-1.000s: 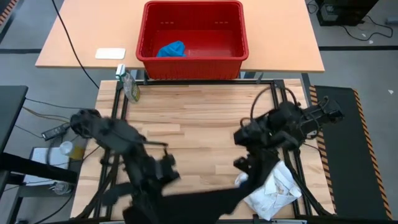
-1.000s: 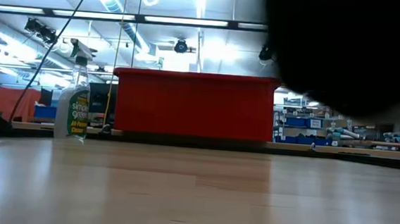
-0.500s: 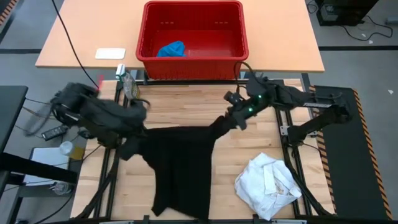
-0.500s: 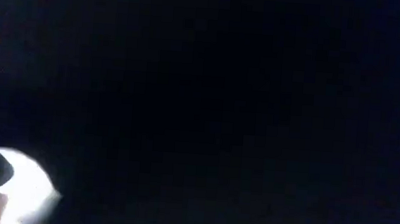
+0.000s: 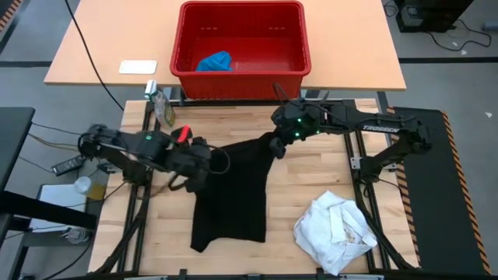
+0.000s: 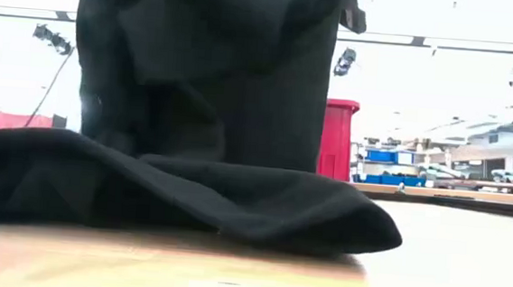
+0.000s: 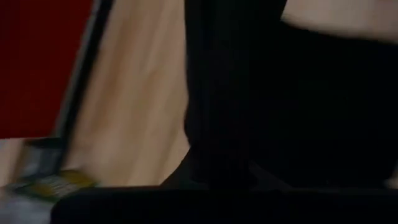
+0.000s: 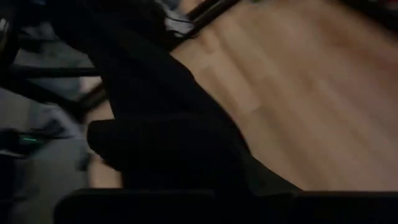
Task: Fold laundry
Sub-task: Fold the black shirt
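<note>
Both arms hold the large black cloth garment (image 5: 233, 194) by its top corners, left gripper (image 5: 204, 165) and right gripper (image 5: 278, 142) each clamped shut on it, hem on the wooden table (image 5: 311, 175). Best kept taut and level while lowering. Only the high view shows the whole crumpled white garment (image 5: 336, 231) and the blue garment (image 5: 215, 61) in the red plastic basket (image 5: 241, 78); the low view shows the hem bunched.

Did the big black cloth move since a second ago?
Yes. The black cloth went from the table's near edge up toward the red basket, held by the left pincer and right pincer.
</note>
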